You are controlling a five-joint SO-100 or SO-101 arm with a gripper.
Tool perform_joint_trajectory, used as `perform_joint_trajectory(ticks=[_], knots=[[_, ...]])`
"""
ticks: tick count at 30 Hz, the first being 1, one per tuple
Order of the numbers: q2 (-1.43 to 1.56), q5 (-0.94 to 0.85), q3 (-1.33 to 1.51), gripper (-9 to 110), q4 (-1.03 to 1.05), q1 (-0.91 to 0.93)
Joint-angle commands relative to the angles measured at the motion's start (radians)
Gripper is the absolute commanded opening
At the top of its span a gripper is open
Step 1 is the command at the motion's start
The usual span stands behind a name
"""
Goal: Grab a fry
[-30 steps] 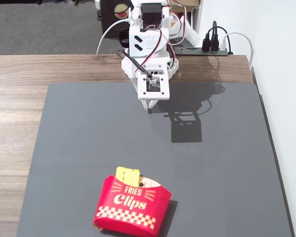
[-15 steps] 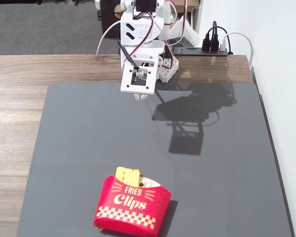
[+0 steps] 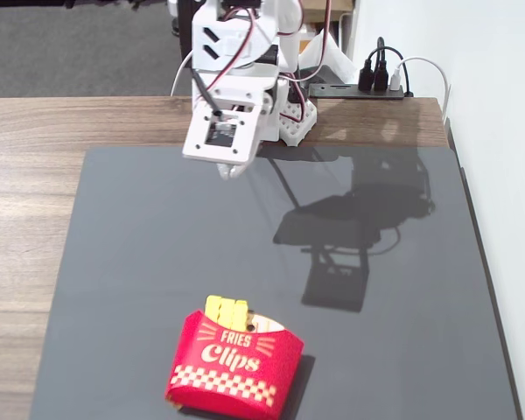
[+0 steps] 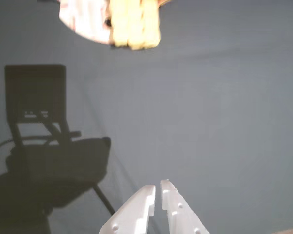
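Fry (image 3: 227, 309): yellow sticks bunched in the red "Fries Clips" carton (image 3: 234, 364), lower centre of the fixed view, tips poking out, easy to pinch.
Fingers (image 4: 157, 189): nearly closed, empty, bottom centre of the wrist view, aimed toward the fries.
Table (image 3: 35, 122): wood under a dark grey mat (image 3: 402, 350).
Room: white wall right.

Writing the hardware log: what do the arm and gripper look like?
White printed-plastic arm with red and black wires looping across its joints. A small square module sits on the white gripper housing. In the wrist view, the fingers are white, tapered, with small round dimples.
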Motion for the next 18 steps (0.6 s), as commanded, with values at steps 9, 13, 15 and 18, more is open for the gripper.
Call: perform_joint_trajectory(ticks=[9, 13, 15, 18], knots=[[-0.291, -0.023, -0.365, 1, 0.006, 0.0], [-0.411, -0.028, -0.472, 1, 0.002, -0.014], [-0.469, -0.032, -0.518, 1, -0.005, -0.028], [-0.555, -0.031, -0.581, 2, -0.021, -0.043]])
